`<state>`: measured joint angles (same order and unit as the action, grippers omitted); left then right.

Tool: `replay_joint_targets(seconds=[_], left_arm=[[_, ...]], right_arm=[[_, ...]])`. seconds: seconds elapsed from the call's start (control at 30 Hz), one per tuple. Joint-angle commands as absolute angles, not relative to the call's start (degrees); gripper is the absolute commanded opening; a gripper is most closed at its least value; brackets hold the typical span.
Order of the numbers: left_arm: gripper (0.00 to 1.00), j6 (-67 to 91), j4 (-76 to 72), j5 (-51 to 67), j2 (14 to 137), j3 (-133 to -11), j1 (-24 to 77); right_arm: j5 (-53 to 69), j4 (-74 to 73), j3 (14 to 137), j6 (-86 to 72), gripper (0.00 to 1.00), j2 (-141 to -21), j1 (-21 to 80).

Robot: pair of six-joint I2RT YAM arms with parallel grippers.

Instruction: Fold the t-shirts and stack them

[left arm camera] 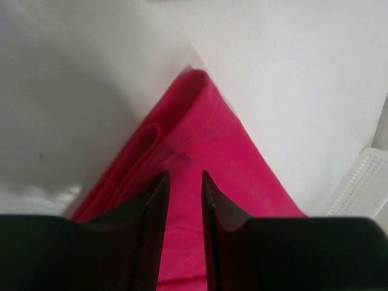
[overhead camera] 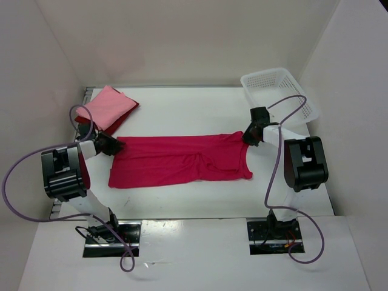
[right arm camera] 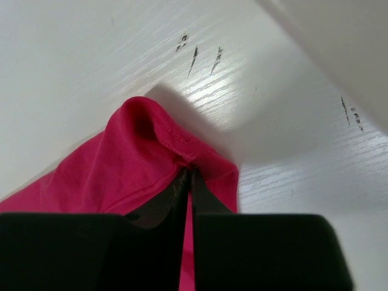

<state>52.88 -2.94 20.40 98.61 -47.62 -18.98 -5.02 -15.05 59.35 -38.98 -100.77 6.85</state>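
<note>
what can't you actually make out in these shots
- Dark red t-shirt: top view, mostly buried under the folded pink t-shirt, so its fold is hidden.
- Left claw: left wrist view, fingers slightly apart over the magenta t-shirt; whether they pinch cloth is unclear.
- Basket: left wrist view, cut off by the right edge.
- Right claw: shut on that shirt in the right wrist view, but the close crop hides which part.

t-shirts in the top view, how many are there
3: a magenta one spread across the middle, a light pink one folded at the far left corner, a dark red one beneath it, mostly hidden.
</note>
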Motion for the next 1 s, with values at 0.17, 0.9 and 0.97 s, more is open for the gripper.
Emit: replay_joint_targets(seconds=[0.17,0.9,0.97], left_arm=[[0.36,49.40,0.78,20.13,89.13,-50.54,-18.63],[0.34,37.79,7.47,21.35,87.89,-53.79,-5.45],[0.34,37.27,8.26,22.06,86.32,-53.79,-5.45]], right_arm=[[-2.30,-17.40,63.72,-38.58,0.37,-93.71,6.50],[2.55,-11.95,59.58,-44.48,0.03,-103.69,20.13],[2.55,-12.56,64.84,-44.47,0.03,-108.95,20.13]])
